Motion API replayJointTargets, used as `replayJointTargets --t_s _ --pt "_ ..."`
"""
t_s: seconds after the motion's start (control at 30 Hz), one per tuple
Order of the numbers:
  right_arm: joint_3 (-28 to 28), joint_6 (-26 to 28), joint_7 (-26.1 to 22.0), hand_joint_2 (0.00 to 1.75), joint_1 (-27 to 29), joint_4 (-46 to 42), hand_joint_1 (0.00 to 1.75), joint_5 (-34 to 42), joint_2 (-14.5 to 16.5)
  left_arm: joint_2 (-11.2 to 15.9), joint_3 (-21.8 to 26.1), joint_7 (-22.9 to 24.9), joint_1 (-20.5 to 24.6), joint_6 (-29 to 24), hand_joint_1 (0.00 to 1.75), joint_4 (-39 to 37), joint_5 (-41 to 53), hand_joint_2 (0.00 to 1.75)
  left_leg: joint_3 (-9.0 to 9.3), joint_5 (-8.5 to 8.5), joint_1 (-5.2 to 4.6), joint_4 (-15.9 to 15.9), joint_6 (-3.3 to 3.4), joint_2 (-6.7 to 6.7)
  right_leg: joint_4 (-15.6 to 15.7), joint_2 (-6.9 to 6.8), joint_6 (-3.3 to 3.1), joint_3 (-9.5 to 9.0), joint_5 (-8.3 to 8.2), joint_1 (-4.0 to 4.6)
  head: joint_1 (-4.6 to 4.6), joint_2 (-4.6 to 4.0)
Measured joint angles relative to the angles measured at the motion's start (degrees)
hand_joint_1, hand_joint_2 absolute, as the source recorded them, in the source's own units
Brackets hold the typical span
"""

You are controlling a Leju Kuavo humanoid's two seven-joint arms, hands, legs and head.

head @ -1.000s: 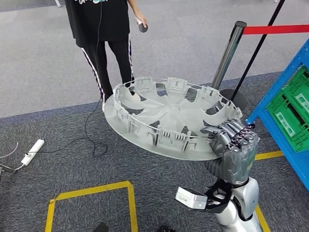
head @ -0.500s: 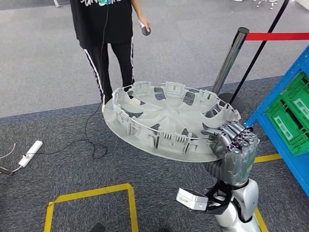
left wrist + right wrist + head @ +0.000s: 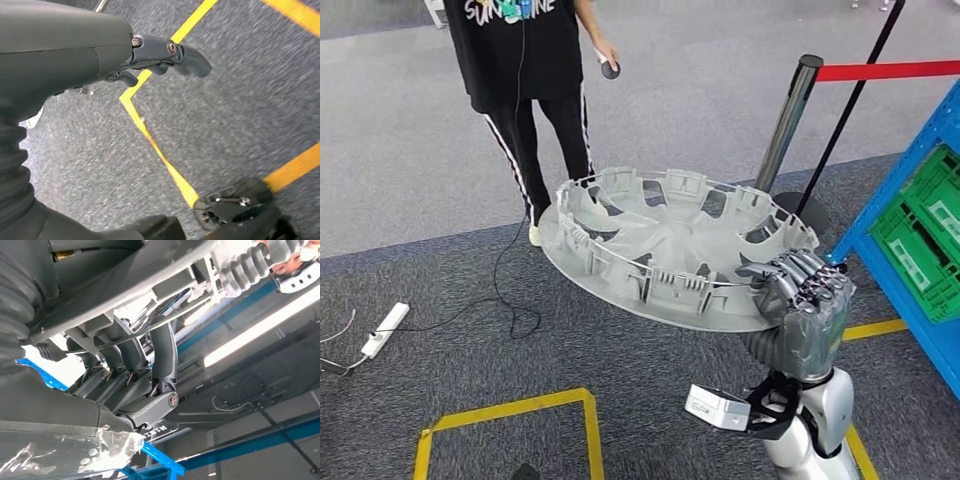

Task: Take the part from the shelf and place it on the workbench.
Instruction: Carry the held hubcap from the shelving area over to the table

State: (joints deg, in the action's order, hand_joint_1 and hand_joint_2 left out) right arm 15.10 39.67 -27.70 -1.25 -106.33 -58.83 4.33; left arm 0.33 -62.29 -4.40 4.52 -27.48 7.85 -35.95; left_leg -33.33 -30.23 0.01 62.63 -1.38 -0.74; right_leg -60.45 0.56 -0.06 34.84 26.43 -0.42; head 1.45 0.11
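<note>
Since the earlier frames the whole head view has shifted a little, so the camera has moved with the robot's body. The person (image 3: 524, 80) ahead has stepped slightly and the white power strip (image 3: 386, 329) sits lower in the picture, while the grip on the part looks unchanged.

The right hand (image 3: 803, 300) is clamped on the rim of the wheel cover (image 3: 675, 250), fingers curled over the edge and thumb beneath. The large grey disc lies nearly flat and reaches out from the hand toward the person, held above the carpet. In the right wrist view the dark fingers (image 3: 164, 355) hook over the cover's rim. The left hand (image 3: 162, 55) hangs low over the carpet and yellow floor tape (image 3: 158, 150); its fingers are loosely apart and hold nothing.

The step in hand appears to be holding the cover up beside the shelf. Because the disc is held by one edge only, it would likely sag or twist, so a level wrist and slow turning seem wise, keeping it away from the barrier post (image 3: 792, 115) just beyond the hand.

To the hand's right stands a blue shelf (image 3: 893, 265) with green crates (image 3: 924, 235); what the crates hold cannot be made out.
</note>
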Motion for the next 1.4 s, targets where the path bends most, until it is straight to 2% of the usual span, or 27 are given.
replayJointTargets --t_s 0.07,0.1,0.13,0.17,0.23,0.27,0.3,0.37,0.43,0.5,0.57,0.6,0.63,0.67,0.7,0.73,0.77,0.8,0.87,0.9,0.97,1.03,1.1,1.17,1.33,1.37,1.4 --pt "-0.02 0.00 -0.04 1.75 -0.01 0.01 1.75 -0.02 0.00 -0.06 -0.01 -0.17 0.25 -0.07 0.00 0.01 -0.03 1.75 -5.24 -2.32 0.00 8.21 -0.30 0.10 0.02 -0.11 -0.35 -1.14 1.00 0.08 -0.20 0.00" --pt "-0.02 0.00 -0.06 1.75 0.01 0.02 1.75 -0.03 0.00 -0.11 -0.01 -0.25 0.44 -0.10 0.00 0.02 -0.04 1.75 -7.74 -2.63 -0.01 11.35 -0.30 0.12 0.03 -0.11 -0.40 -1.75 1.55 0.14 -0.21 0.00" --pt "-0.02 0.00 -0.06 1.75 0.03 0.04 1.75 -0.04 0.00 -0.17 -0.01 -0.33 0.62 -0.13 0.00 0.02 -0.04 1.75 -9.36 -1.70 -0.04 12.61 -0.19 0.13 0.03 -0.10 -0.43 -2.52 2.08 0.21 -0.20 0.00" --pt "-0.02 0.00 -0.06 1.75 0.06 0.05 1.75 -0.04 0.00 -0.20 -0.01 -0.33 0.75 -0.18 0.00 0.02 -0.04 1.75 -9.83 0.52 -0.12 11.60 0.05 0.13 0.03 -0.03 -0.43 -3.45 2.65 0.26 -0.20 0.00" --pt "-0.03 0.00 -0.06 1.75 0.06 0.07 1.75 -0.05 0.01 -0.14 -0.02 -0.30 0.66 -0.30 0.00 0.01 -0.04 1.75 -8.26 7.15 -0.47 4.59 0.81 0.12 0.10 0.20 -0.24 -5.28 3.94 0.24 -0.22 0.00" --pt "-0.03 0.00 -0.05 1.75 0.04 0.09 1.75 -0.05 0.01 -0.09 -0.03 -0.25 0.54 -0.36 0.00 -0.01 -0.05 1.75 -7.15 9.45 -0.71 1.10 1.20 0.11 0.11 0.45 0.03 -5.99 4.63 0.30 -0.28 0.00" --pt "-0.04 0.00 -0.01 1.75 0.00 0.10 1.75 -0.06 0.01 -0.04 -0.05 -0.15 0.46 -0.40 0.00 -0.03 -0.07 1.75 -6.23 10.40 -0.94 -1.52 1.57 0.10 0.19 0.59 0.36 -6.33 5.18 0.31 -0.31 0.00" --pt "-0.07 0.02 0.22 1.75 -0.05 0.14 1.75 -0.11 0.01 0.02 -0.07 0.26 0.43 -0.46 0.00 -0.07 -0.08 1.75 -5.41 9.50 -1.21 -3.41 2.13 0.06 0.70 0.70 1.01 -6.47 5.73 0.33 -0.39 0.00" --pt "-0.08 0.02 0.74 1.75 -0.06 0.17 1.75 -0.37 0.00 0.01 -0.10 0.83 0.38 -0.47 0.00 -0.07 -0.07 1.75 -4.66 8.83 -0.95 -4.64 2.55 0.00 1.21 0.42 1.52 -6.64 6.12 0.28 -0.33 0.00" --pt "-0.07 0.02 1.28 1.75 -0.17 0.23 1.75 -0.75 0.00 0.03 -0.13 1.26 0.14 -0.51 0.00 -0.08 -0.05 1.75 -3.55 8.44 -0.61 -5.66 2.90 0.01 -2.10 0.14 2.01 -4.84 7.59 0.37 -0.27 0.00" --pt "-0.07 0.02 1.78 1.75 -0.29 0.41 1.75 -1.34 0.00 0.03 -0.14 1.44 0.04 -0.54 0.00 -0.09 -0.05 1.75 -2.82 7.79 -0.55 -5.82 3.12 0.02 -10.16 0.01 2.41 0.67 9.88 0.34 -0.26 0.00" --pt "-0.07 0.02 2.05 1.75 -0.29 0.53 1.75 -1.74 0.00 0.00 -0.14 1.48 0.03 -0.54 0.00 -0.09 -0.05 1.75 -2.47 7.40 -0.52 -5.81 3.13 -0.02 -13.97 0.01 2.58 3.78 10.38 0.31 -0.26 0.00" --pt "-0.08 0.02 2.32 1.75 -0.28 0.67 1.75 -2.09 0.00 -0.04 -0.15 1.48 -0.01 -0.54 0.00 -0.09 -0.07 1.75 -2.05 6.99 -0.47 -5.79 3.08 -0.10 -15.99 0.01 2.72 6.19 9.73 0.29 -0.25 0.00" --pt "-0.09 0.02 2.57 1.75 -0.28 0.79 1.75 -2.35 0.00 -0.08 -0.16 1.48 -0.10 -0.54 0.00 -0.09 -0.09 1.75 -1.47 6.53 -0.38 -5.78 2.98 -0.25 -15.68 0.01 2.85 7.47 7.82 0.26 -0.26 0.00" --pt "-0.10 0.02 2.78 1.75 -0.29 0.89 1.75 -2.55 0.00 -0.10 -0.17 1.48 -0.19 -0.55 0.00 -0.09 -0.11 1.75 -0.77 6.01 -0.26 -5.74 2.78 -0.50 -13.11 0.03 2.98 7.46 4.90 0.18 -0.25 0.00" --pt "-0.11 0.02 2.98 1.75 -0.33 0.97 1.75 -2.70 0.00 -0.10 -0.17 1.48 -0.26 -0.55 0.00 -0.09 -0.15 1.75 -0.04 5.43 -0.16 -5.69 2.49 -0.81 -8.93 0.32 3.20 6.43 1.54 -0.02 -0.25 0.00" --pt "-0.11 0.01 3.15 1.75 -0.39 1.07 1.75 -2.83 0.00 -0.08 -0.18 1.48 -0.21 -0.56 0.00 -0.10 -0.21 1.75 0.54 4.84 -0.13 -5.51 2.13 -1.12 -4.98 0.99 3.39 4.86 -0.87 -0.27 -0.25 0.00" --pt "-0.12 0.01 3.34 1.75 -0.45 1.16 1.75 -3.05 0.00 -0.04 -0.18 1.48 -0.09 -0.57 0.00 -0.12 -0.28 1.75 0.84 4.41 -0.12 -5.31 1.79 -1.52 -2.04 1.58 3.36 3.54 -2.28 -0.48 -0.26 0.00" --pt "-0.15 0.00 3.84 1.75 -0.60 1.39 1.75 -3.61 -0.01 0.01 -0.19 1.46 0.13 -0.61 0.00 -0.15 -0.43 1.75 0.88 4.07 -0.11 -5.09 1.32 -2.16 -0.13 2.19 2.84 2.34 -2.39 -0.56 -0.32 0.00" --pt "-0.17 0.00 4.08 1.75 -0.65 1.49 1.75 -3.91 -0.02 0.01 -0.20 1.46 0.10 -0.63 0.00 -0.15 -0.48 1.75 0.83 4.05 -0.03 -5.12 1.19 -2.49 -0.03 1.86 2.36 2.32 -2.29 -0.50 -0.35 0.00" --pt "-0.25 0.00 4.39 1.75 -0.73 1.68 1.75 -4.37 -0.02 -0.01 -0.20 1.45 -0.06 -0.70 0.00 -0.15 -0.55 1.75 0.47 3.20 0.01 -4.24 0.80 -2.11 0.06 1.16 1.51 2.12 -2.06 -0.48 -0.49 0.00" --pt "-0.32 0.00 4.57 1.75 -0.85 1.78 1.75 -4.60 -0.02 -0.04 -0.20 1.44 0.01 -0.75 0.00 -0.15 -0.57 1.75 -1.95 0.53 -0.04 0.71 0.33 -0.92 0.14 0.22 0.83 1.88 -1.83 -0.48 -0.75 0.00" --pt "-0.37 0.00 4.75 1.75 -0.99 1.96 1.75 -4.69 -0.02 -0.05 -0.20 1.43 0.17 -0.72 0.00 -0.14 -0.61 1.75 -6.21 -2.51 -0.01 8.54 0.11 -0.26 0.13 -0.83 0.48 1.79 -1.60 -0.32 -0.89 0.00" --pt "-0.39 0.00 4.83 1.75 -1.04 2.19 1.75 -4.75 -0.02 -0.05 -0.20 1.43 0.17 -0.67 0.00 -0.14 -0.64 1.75 -8.73 -3.16 -0.01 12.57 0.13 -0.15 0.13 -1.68 0.32 1.71 -1.46 -0.20 -0.89 0.00" --pt "-0.39 0.00 4.85 1.75 -1.04 2.34 1.75 -4.77 -0.02 -0.03 -0.20 1.43 0.08 -0.65 0.00 -0.16 -0.69 1.75 -8.48 -1.34 -0.02 11.31 0.28 -0.09 0.13 -2.24 0.25 1.56 -1.35 -0.13 -0.91 0.00" --pt "-0.39 0.00 4.86 1.75 -1.05 2.37 1.75 -4.78 -0.02 -0.02 -0.20 1.43 0.04 -0.65 0.00 -0.16 -0.70 1.75 -7.71 -0.15 -0.03 9.59 0.37 0.00 0.13 -2.45 0.25 1.47 -1.30 -0.11 -0.90 0.00" --pt "-0.41 0.00 4.90 1.75 -1.12 2.42 1.75 -4.87 -0.02 -0.02 -0.20 1.43 0.12 -0.61 0.00 -0.16 -0.75 1.75 -5.74 1.63 -0.27 5.33 0.57 1.26 0.05 -2.98 0.44 1.30 -1.12 0.07 -0.94 0.00"
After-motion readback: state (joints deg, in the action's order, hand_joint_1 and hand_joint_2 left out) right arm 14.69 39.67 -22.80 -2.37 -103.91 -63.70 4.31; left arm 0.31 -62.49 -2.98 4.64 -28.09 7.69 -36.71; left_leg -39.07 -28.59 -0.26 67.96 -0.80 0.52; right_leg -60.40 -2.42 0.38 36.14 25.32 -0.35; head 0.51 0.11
